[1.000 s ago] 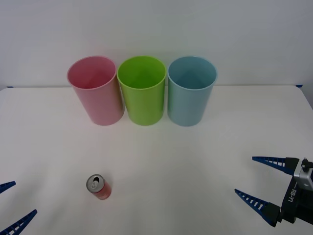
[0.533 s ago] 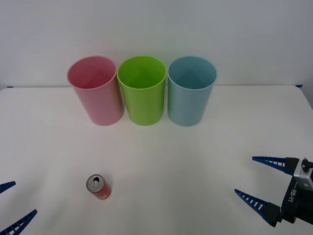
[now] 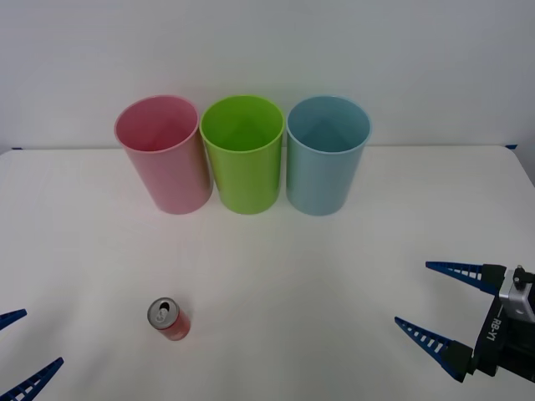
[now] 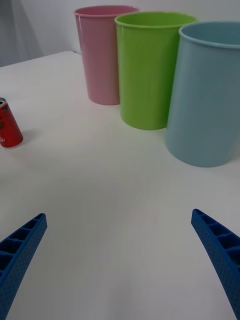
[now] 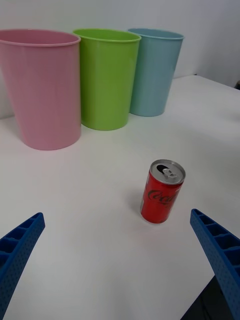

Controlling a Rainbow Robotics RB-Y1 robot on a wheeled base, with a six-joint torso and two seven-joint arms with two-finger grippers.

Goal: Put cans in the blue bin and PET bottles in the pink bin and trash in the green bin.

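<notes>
A small red can stands upright on the white table, near the front left; it also shows as the can and the can. At the back stand the pink bin, the green bin and the blue bin in a row, touching. My left gripper is open at the front left corner, left of the can. My right gripper is open at the front right, far from the can. Nothing is between either pair of fingers.
The white table ends at a pale wall behind the bins. Its far corners carry small blue marks. Bare tabletop lies between the can and the bins and across the middle.
The right gripper has shifted slightly to the left and up in the front view. The can, the bins and the left gripper have not moved.
</notes>
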